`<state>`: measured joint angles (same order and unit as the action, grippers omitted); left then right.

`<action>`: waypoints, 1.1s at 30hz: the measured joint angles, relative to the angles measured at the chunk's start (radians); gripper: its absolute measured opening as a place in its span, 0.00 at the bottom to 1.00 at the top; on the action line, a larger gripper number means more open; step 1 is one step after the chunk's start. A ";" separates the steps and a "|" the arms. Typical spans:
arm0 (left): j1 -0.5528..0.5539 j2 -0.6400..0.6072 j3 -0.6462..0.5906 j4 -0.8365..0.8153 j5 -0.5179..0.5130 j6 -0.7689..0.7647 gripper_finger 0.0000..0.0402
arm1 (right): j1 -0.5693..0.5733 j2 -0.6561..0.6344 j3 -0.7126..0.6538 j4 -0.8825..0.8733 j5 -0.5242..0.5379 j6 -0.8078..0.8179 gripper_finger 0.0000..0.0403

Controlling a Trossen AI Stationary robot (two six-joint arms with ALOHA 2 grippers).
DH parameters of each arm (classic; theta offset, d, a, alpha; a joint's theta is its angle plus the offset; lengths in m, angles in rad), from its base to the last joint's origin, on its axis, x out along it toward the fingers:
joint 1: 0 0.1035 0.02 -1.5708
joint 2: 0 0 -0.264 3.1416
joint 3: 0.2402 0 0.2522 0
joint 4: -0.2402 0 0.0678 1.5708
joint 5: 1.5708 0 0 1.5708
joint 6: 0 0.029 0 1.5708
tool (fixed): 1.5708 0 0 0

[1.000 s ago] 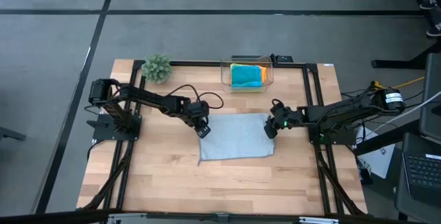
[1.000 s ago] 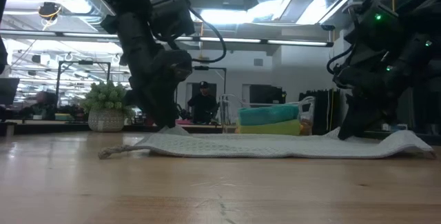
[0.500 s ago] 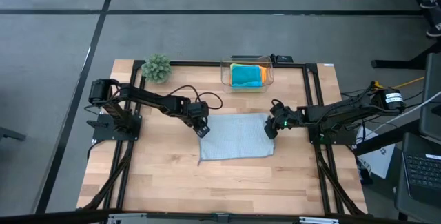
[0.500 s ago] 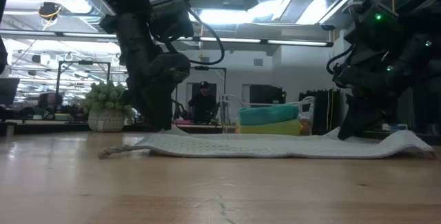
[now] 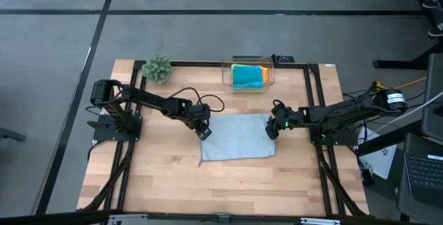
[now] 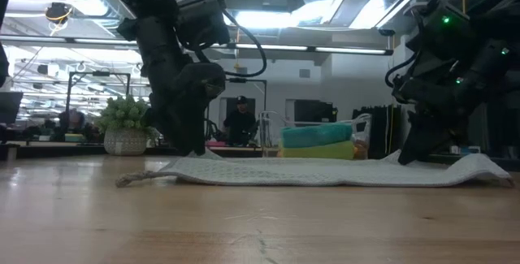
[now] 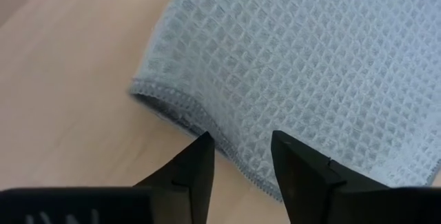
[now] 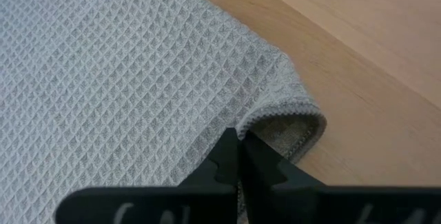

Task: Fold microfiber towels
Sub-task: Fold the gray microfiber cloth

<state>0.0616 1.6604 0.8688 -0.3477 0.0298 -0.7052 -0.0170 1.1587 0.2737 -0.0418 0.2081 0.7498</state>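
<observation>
Wooden table [image 5: 159, 176], high view: grey towel [image 5: 237, 138] lies spread, unfolded; folded towels [image 5: 248, 76] sit in the clear box [image 5: 225, 79] (fold probably just starting).

Left wrist view: left gripper [image 7: 240, 156] apart, over the towel's hem.

Right wrist view: right gripper [image 8: 240, 156] pinched on the towel's edge.

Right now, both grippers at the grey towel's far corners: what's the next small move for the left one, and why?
Probably ease the left gripper forward and close it on the hem. Its fingers stand open with the light grey towel edge already between them, not yet pinched. The right gripper is already shut on the towel's other far corner, so the left side needs a matching pinch before any lift and fold.
</observation>
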 joint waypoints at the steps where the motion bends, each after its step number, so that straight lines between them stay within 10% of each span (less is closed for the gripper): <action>1: 0.000 0.000 0.000 0.000 0.006 0.000 0.34 | 0.000 0.000 0.000 0.000 0.000 -0.001 0.01; 9: 0.001 0.008 0.000 0.002 -0.017 0.043 0.31 | 0.000 0.000 0.000 0.000 0.000 -0.003 0.01; 17: 0.001 0.008 0.000 0.001 -0.073 0.080 0.03 | 0.000 0.000 0.000 0.000 0.000 -0.022 0.01; 33: 0.000 0.008 0.000 0.003 -0.096 0.080 0.00 | 0.000 0.000 0.009 -0.002 -0.001 -0.029 0.01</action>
<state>0.0620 1.6680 0.8692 -0.3442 -0.0658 -0.6250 -0.0170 1.1584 0.2823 -0.0438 0.2072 0.7208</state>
